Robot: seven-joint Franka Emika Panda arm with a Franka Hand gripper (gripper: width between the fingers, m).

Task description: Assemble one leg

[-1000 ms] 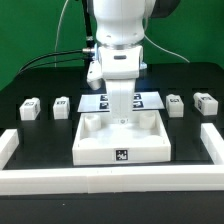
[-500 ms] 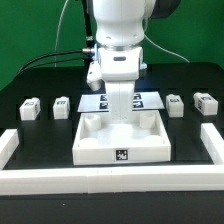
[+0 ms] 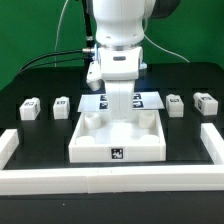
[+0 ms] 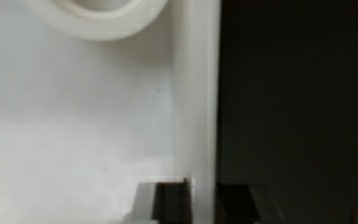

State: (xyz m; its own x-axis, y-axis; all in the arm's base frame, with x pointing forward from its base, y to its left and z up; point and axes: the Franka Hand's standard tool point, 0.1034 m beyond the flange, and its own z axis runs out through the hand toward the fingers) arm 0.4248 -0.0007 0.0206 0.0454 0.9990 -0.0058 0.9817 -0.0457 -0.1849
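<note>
Several small white legs with marker tags lie on the black table, two at the exterior view's left (image 3: 30, 108) (image 3: 62, 105) and two at its right (image 3: 176, 104) (image 3: 205, 102). None of them is held. My gripper (image 3: 121, 113) reaches down onto the back wall of the large white tray piece (image 3: 95, 150). In the wrist view the two dark fingers (image 4: 171, 203) stand on either side of the tray's thin white wall (image 4: 197, 100), so the gripper (image 4: 201, 205) is shut on it. A round recess (image 4: 105, 18) of the tray shows beside the wall.
The marker board (image 3: 152, 99) lies behind the tray, partly hidden by the arm. Long white border bars run along the front (image 3: 110, 181), the left (image 3: 8, 148) and the right (image 3: 213, 146) of the work area.
The tray piece has shifted slightly toward the exterior view's left. The arm and the legs look unchanged.
</note>
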